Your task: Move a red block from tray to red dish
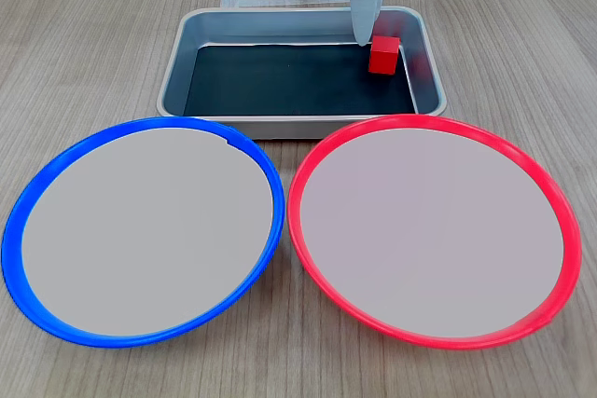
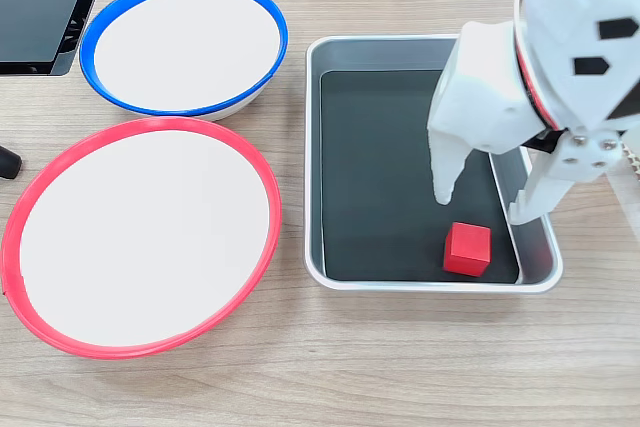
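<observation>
Open gripper [image 2: 481, 211] hangs over red block [image 2: 467, 248] in tray [image 2: 430, 285].
No readable writing; arm cropped; red dish [image 2: 20, 247] bare.

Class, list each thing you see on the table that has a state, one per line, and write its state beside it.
Red block: lying in a corner of the tray, not gripped.
Tray: flat on the table, holding just the block.
Red dish: empty, right way up.
Blue dish: empty, right way up.
Gripper: open, fingertips pointing down above the tray near the block.
</observation>
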